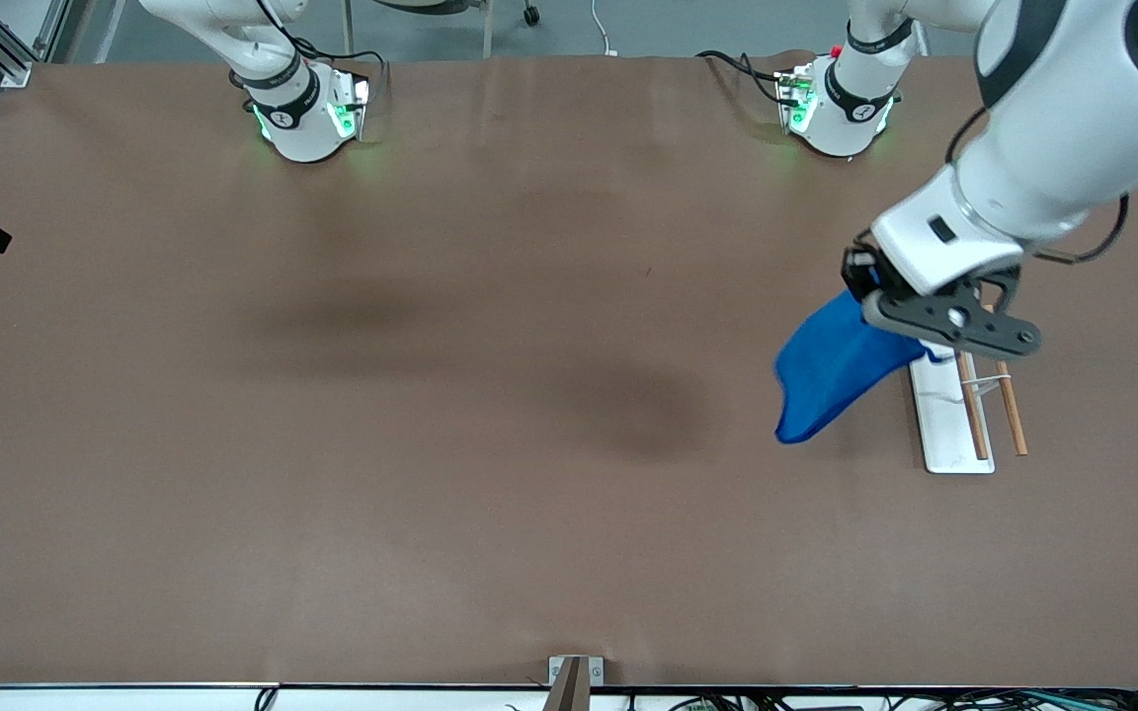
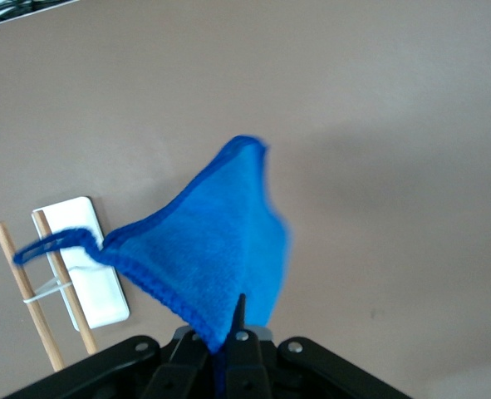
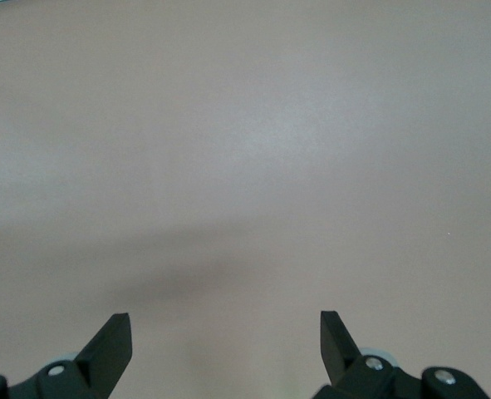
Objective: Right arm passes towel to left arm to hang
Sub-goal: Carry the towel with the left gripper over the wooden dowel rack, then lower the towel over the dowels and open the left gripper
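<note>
The blue towel (image 1: pixel 831 370) hangs from my left gripper (image 1: pixel 915 336), which is shut on one of its corners, above the table beside a small hanging rack (image 1: pixel 949 415). In the left wrist view the towel (image 2: pixel 212 241) spreads out from the shut fingers of the left gripper (image 2: pixel 227 332), and its corner loop (image 2: pixel 41 245) shows in front of the rack (image 2: pixel 83 258). My right gripper (image 3: pixel 226 328) is open and empty over bare brown table. In the front view both arms' bases show.
The rack has a white base and two wooden rods (image 1: pixel 1009 405) and stands toward the left arm's end of the table. The brown table top (image 1: pixel 431 395) fills the front view. A small bracket (image 1: pixel 574 676) sits at the table's edge nearest the front camera.
</note>
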